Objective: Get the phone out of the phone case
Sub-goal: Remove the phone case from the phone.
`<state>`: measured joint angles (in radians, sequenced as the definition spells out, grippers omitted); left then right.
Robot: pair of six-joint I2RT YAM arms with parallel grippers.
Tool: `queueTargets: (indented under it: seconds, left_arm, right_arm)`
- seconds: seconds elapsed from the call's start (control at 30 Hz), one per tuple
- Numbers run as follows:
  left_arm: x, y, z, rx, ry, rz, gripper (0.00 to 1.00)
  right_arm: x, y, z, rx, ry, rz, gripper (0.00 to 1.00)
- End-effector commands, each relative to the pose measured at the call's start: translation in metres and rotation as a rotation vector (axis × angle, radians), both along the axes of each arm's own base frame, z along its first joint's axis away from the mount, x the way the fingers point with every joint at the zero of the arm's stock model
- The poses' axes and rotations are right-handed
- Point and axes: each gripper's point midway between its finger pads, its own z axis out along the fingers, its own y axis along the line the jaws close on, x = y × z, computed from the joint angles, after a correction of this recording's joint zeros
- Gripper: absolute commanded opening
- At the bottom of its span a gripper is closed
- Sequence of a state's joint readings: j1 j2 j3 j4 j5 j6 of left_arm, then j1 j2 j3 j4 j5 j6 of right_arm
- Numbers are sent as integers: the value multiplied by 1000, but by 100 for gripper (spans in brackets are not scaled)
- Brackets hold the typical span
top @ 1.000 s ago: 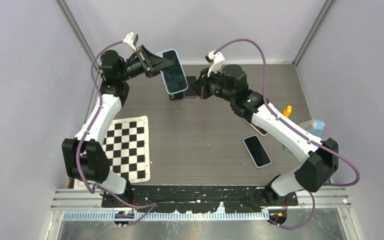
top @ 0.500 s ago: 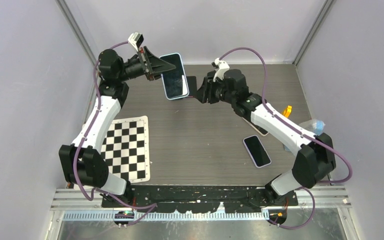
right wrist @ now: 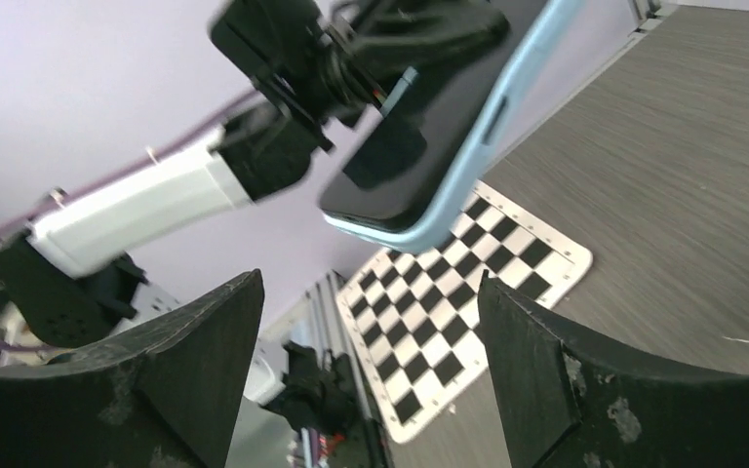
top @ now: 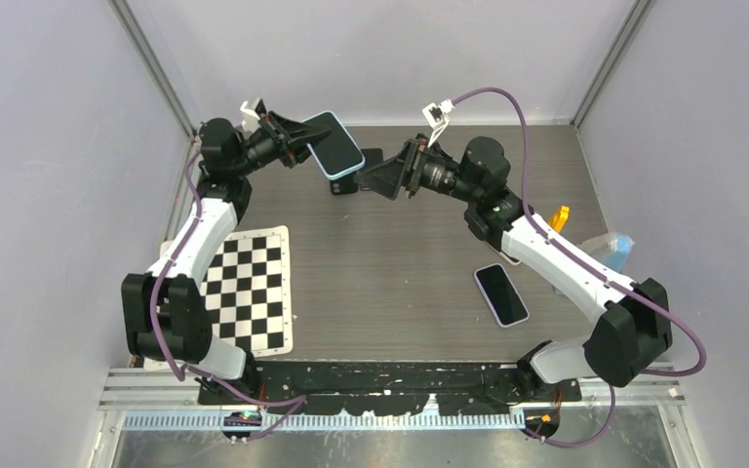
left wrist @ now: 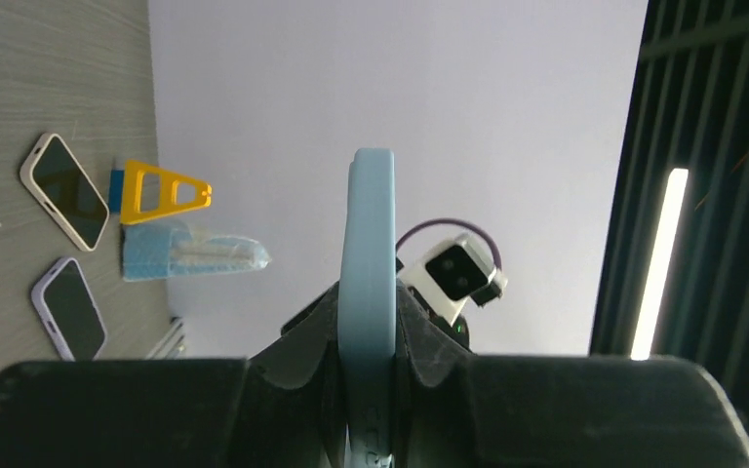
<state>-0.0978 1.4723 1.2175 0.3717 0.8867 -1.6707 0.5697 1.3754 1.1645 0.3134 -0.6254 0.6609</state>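
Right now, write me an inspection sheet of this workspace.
Surface: dark wood-grain table; checkerboard sheet at the near left.
Job's things: phone in its blue case, held in the air over the far side.
Clutter: spare phone flat at the near right; cream-cased phone near an orange stand; blue packet; small black object below the held phone.
Tools: left tool shut on the phone; right tool open, facing it, not touching.
Cables: purple cable looped along each arm.
Surroundings: plain walls; metal rail at the near edge.

Bright even light – soft shadows – right wrist view blurred.
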Motion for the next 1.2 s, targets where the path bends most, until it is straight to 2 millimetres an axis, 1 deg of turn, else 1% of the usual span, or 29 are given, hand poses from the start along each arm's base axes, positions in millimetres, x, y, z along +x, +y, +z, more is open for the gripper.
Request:
queueTargets:
  seconds: [0.0, 0.1, 0.17, 0.23, 0.3, 0.33, 0.37, 0.43, 0.47, 0.53, 0.57, 0.6, 0.63, 0.7, 0.73, 0.8, 0.87, 1.03, 1.17]
  left_arm:
    - [10, 11, 18, -146, 38, 81, 0]
    - [11, 13, 17, -164, 65, 94, 0]
    - [11, 13, 15, -180, 92, 97, 0]
    - [11, 15, 9, -191, 129, 106, 0]
    - [12, 16, 0, -208, 173, 119, 0]
    - [12, 17, -3, -217, 189, 125, 0]
    - [12, 18, -5, -227, 199, 128, 0]
    - [11, 18, -7, -240, 211, 126, 0]
    - [10, 18, -8, -244, 218, 128, 0]
    - [10, 19, -8, -249, 220, 134, 0]
    - [11, 19, -10, -250, 226, 136, 0]
    - [12, 19, -11, -253, 229, 137, 0]
    - [13, 19, -12, -256, 233, 140, 0]
    - [14, 20, -12, -260, 236, 141, 0]
    - [14, 20, -13, -262, 240, 141, 0]
    - [15, 19, -13, -267, 241, 138, 0]
    - [15, 20, -12, -268, 240, 137, 0]
    - [13, 20, -12, -276, 244, 132, 0]
    - [11, 20, -13, -283, 248, 131, 0]
  right_arm:
    - [16, 13, 24, 199, 143, -75, 86]
    - [25, 22, 13, 210, 193, -120, 85]
    - [33, 26, 1, 187, 225, -171, 82]
    - [37, 29, -3, 176, 224, -190, 75]
    - [43, 33, -7, 178, 227, -200, 61]
    - [43, 34, -7, 182, 226, -200, 57]
    - [47, 36, -11, 178, 236, -211, 51]
    - [52, 37, -13, 183, 247, -226, 47]
    - [53, 37, -14, 187, 246, -225, 46]
    - [51, 38, -13, 204, 231, -210, 48]
    - [47, 40, -10, 215, 208, -188, 54]
    - [45, 40, -10, 218, 197, -176, 57]
    - [40, 40, -8, 224, 171, -150, 63]
    - [31, 40, -4, 249, 128, -110, 70]
    - [27, 39, 3, 271, 103, -95, 72]
    - [25, 38, 4, 290, 103, -91, 76]
    - [28, 37, 5, 308, 126, -100, 77]
    - [30, 39, 17, 364, 139, -89, 75]
    - [36, 41, 14, 369, 161, -102, 69]
